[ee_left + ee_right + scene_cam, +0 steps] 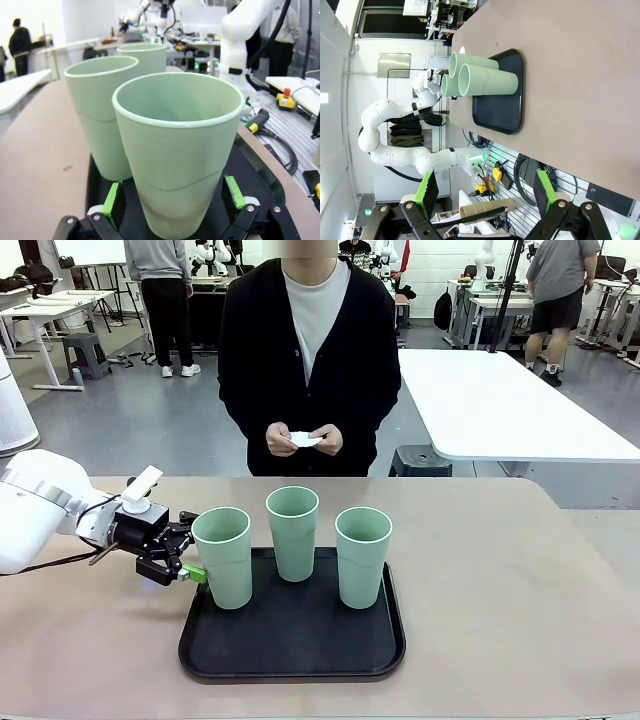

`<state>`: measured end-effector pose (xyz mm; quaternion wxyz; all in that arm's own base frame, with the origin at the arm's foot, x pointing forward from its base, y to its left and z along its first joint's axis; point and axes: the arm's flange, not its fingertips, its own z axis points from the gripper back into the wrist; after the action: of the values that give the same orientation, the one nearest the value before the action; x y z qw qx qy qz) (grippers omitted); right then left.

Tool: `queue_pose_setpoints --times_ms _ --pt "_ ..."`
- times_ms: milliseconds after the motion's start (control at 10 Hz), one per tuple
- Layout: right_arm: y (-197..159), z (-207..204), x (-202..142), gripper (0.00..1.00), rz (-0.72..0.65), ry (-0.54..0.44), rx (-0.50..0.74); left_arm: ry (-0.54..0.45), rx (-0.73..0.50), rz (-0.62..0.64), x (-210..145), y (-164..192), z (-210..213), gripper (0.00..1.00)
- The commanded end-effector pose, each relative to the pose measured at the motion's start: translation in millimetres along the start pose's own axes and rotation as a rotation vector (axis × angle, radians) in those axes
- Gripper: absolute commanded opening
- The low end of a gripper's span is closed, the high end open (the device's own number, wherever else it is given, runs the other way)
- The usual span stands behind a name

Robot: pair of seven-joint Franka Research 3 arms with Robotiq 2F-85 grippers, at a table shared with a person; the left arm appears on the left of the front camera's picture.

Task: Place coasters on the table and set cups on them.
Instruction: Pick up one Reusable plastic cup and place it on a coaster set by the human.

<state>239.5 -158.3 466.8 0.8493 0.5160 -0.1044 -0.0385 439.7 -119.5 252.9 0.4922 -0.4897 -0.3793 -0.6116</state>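
Three mint-green cups stand on a black tray (290,652) on the beige table (500,590): the left cup (224,558), the middle cup (293,530) and the right cup (362,558). My left gripper (192,546) is open, with one finger on each side of the left cup's lower part. In the left wrist view that cup (177,150) stands between the green pads (113,200), and small gaps show on both sides. The person at the far edge holds white coasters (305,440) in both hands. My right gripper (485,190) is open with nothing in it, off the table's side.
The tray takes up the table's middle front. Bare tabletop lies to its right and behind it toward the person. A white table (500,400) and a dark stool (420,460) stand beyond the far right edge. The right wrist view shows the tray (500,112) and cups (490,80) from afar.
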Motion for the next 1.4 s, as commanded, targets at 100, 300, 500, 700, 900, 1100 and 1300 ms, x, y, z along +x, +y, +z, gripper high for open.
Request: queue_pose_setpoints --times_ms 100,300,500,700,900,1100,1300 --pt "-0.1 0.2 0.1 1.0 0.002 0.004 0.008 -0.014 -0.032 0.002 1.9 6.5 -12.0 1.0" --pt "-0.1 0.2 0.1 1.0 0.002 0.004 0.008 -0.012 -0.053 0.003 1.4 6.6 -22.1 1.0" --pt "-0.1 0.2 0.1 1.0 0.002 0.004 0.008 -0.009 -0.077 -0.005 1.1 6.9 -29.7 1.0" --pt "-0.1 0.2 0.1 1.0 0.002 0.004 0.008 -0.013 -0.08 -0.002 -0.4 8.0 -33.0 1.0" --pt "-0.1 0.2 0.1 1.0 0.002 0.004 0.008 -0.015 -0.092 -0.009 -0.6 8.1 -31.1 0.4" --pt "-0.1 0.2 0.1 1.0 0.002 0.004 0.008 -0.012 -0.087 -0.011 1.3 6.8 -28.9 0.35" --pt "-0.1 0.2 0.1 1.0 0.002 0.004 0.008 -0.023 -0.09 0.006 5.2 3.6 -28.2 0.0"
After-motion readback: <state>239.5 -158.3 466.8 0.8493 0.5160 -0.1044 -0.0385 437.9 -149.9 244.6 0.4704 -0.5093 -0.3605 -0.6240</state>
